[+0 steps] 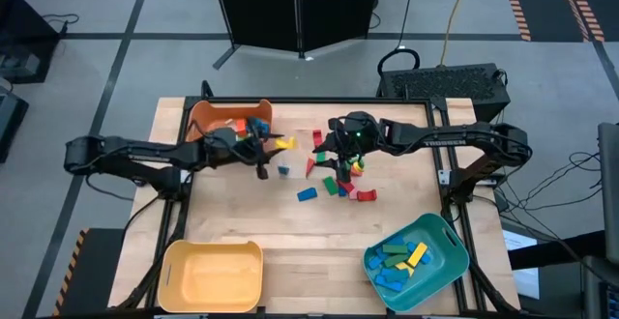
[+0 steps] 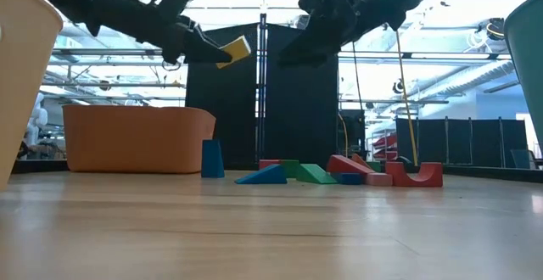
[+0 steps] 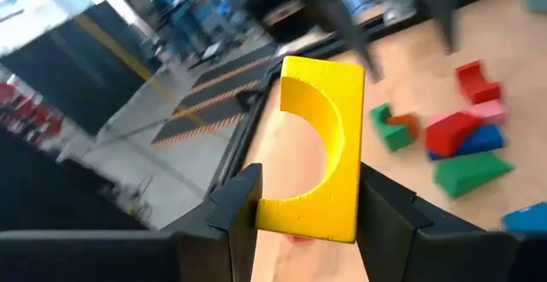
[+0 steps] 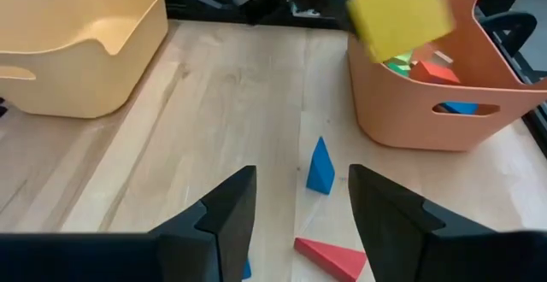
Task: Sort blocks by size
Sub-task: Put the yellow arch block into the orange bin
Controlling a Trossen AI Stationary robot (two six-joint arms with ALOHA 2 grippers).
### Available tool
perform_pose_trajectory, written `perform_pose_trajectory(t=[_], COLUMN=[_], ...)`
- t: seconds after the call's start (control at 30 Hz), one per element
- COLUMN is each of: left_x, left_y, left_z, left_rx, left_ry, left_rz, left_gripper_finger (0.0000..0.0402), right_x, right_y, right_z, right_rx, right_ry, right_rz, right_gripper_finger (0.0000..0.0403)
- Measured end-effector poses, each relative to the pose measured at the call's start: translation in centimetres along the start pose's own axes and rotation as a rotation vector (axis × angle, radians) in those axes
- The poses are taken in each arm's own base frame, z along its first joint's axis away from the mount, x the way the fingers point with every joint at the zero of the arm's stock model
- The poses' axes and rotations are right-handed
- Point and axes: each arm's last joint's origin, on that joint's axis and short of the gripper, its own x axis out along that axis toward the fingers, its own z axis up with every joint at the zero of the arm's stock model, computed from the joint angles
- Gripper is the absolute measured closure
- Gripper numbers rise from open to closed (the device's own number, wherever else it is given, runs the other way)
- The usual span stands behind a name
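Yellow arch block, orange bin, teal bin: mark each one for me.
yellow arch block (image 3: 318, 149), left wrist view, on its flat face beside the curved cutout.
orange bin (image 4: 402, 111), right wrist view, on its near outer wall.
teal bin (image 1: 448, 245), high view, on its right rim.

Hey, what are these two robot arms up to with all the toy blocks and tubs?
They're sorting blocks into bins. The left gripper holds a yellow arch block in the air near the orange bin, which already has some blocks in it. The right gripper is open and empty, hovering above the loose pile of blocks mid-table. The teal bin holds several blocks; the yellow bin looks empty.
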Motion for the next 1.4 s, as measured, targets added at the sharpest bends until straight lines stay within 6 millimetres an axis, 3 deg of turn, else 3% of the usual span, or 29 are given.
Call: perform_pose_trajectory(t=[0.47, 0.7, 1.03, 1.4], left_x=[-1.1, -1.3, -1.9, -2.6], left_y=[2.5, 3.5, 4.3, 5.3], left_z=[-2.2, -4.0, -5.8, -7.6], left_rx=[-0.185, -0.308, -0.466, -0.607], left_ry=[0.218, 0.348, 0.471, 0.577], left_rz=[0.168, 0.228, 0.290, 0.364], left_gripper_finger=[0.0247, 0.0247, 0.0246, 0.0246], right_x=[0.2, 2.2, 6.5, 6.7], right_y=[-0.2, -0.9, -1.5, -2.2], right_z=[-0.2, -2.1, -6.7, -7.3], right_rx=[0.004, 0.033, 0.037, 0.022], right_ry=[0.021, 0.124, 0.296, 0.321], right_rz=[-0.050, -0.159, -0.168, -0.224], right_gripper_finger=[0.0233, 0.0234, 0.0234, 0.0234])
